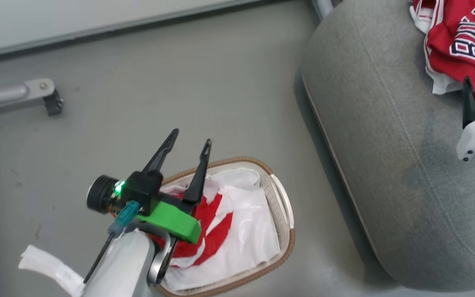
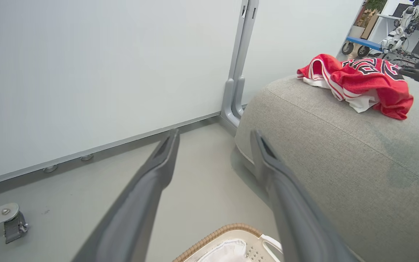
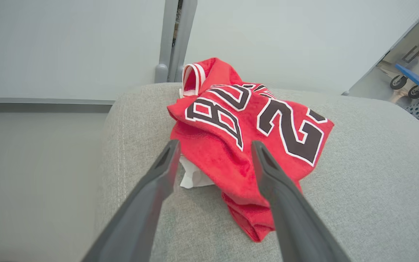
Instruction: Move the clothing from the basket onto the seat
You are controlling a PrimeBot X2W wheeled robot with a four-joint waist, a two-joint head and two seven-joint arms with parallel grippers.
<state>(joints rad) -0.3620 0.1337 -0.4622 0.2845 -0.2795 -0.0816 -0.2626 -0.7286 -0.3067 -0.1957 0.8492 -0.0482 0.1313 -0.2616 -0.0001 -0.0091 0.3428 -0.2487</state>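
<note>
Left fingers [image 1: 161, 152]: spread apart, holding nothing, poised above the basket [image 1: 291, 243].
Right fingers [image 3: 147, 203]: parted and empty over the seat [image 3: 358, 182], with the jersey [image 3: 213, 153] just ahead of their tips.
Done: one jersey lies crumpled on the seat.
Remaining: a red garment [image 1: 215, 235] beneath the left fingers, in the basket amid a white sheet [image 1: 254, 214].
Next, likely: the left fingers go down to pinch it.

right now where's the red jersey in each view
Head view: the red jersey is in the top right corner, lying on the seat.
Left wrist view: upper right, on top of the seat.
Right wrist view: centre, just beyond the right pincer.
Shared landmark: the grey seat lies under it in all three.
</note>
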